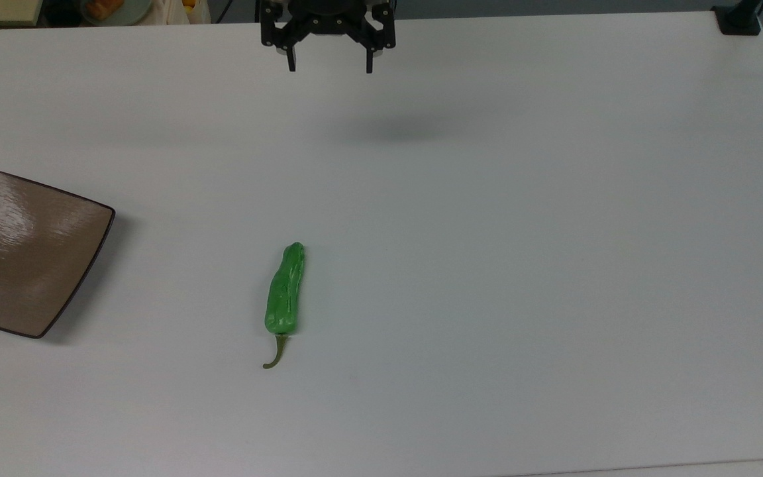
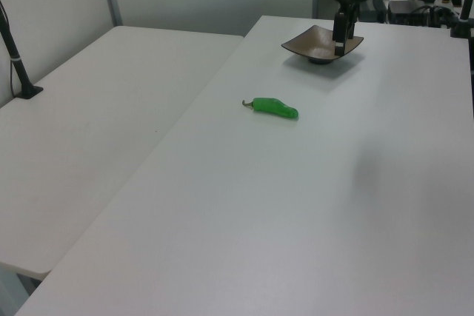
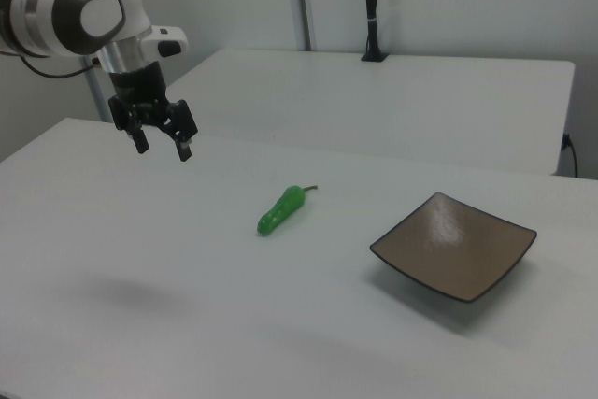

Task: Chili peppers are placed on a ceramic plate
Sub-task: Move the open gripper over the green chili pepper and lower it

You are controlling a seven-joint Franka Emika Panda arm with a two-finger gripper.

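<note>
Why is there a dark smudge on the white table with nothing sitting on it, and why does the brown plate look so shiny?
In the top view the smudge is the soft shadow of the raised gripper, falling on the table; the right view shows the same blurred patch. The ceramic plate reflects overhead light as a white glare streak in the top view.

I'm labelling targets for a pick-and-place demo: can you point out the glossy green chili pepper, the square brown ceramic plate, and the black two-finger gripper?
Glossy green chili pepper [image 1: 284, 291]: top view, mid-body.
Square brown ceramic plate [image 1: 24, 252]: top view, bare centre.
Black two-finger gripper [image 1: 330, 65]: top view, midway between the open fingertips.
</note>
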